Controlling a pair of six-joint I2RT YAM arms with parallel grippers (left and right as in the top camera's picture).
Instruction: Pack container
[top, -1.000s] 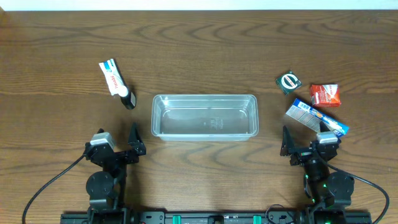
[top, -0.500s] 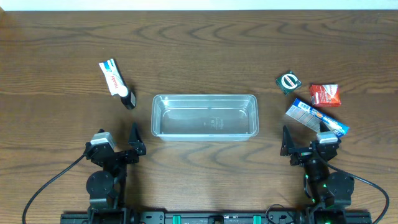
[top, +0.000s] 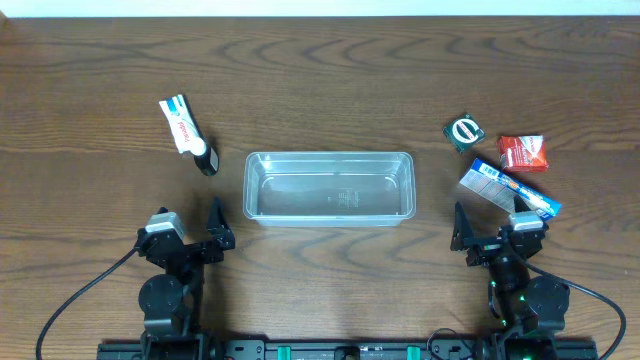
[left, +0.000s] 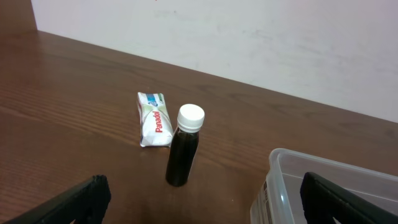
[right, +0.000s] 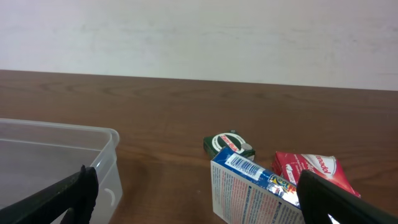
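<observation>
Two sets of jaws stood wide apart with nothing between them when I checked the feeds. The left gripper (top: 187, 218) and the right gripper (top: 488, 222) were both held well above the table at my edge, pointing away from me.

The container (top: 330, 154) lay between them and a little further out, long side across, with nothing in it. One corner of it showed at the inner edge of each wrist view.

Ahead of the left gripper, left of the container, a dark bottle (left: 184, 149) with a white cap stood upright. A white Panadol packet (left: 154, 118) lay flat just behind it.

On the right, a blue-and-white box (top: 508, 190) sat just beyond the right gripper's outer finger. Further out lay a red packet (top: 523, 152) and a square green-and-white packet (top: 464, 131), near each other but apart.
</observation>
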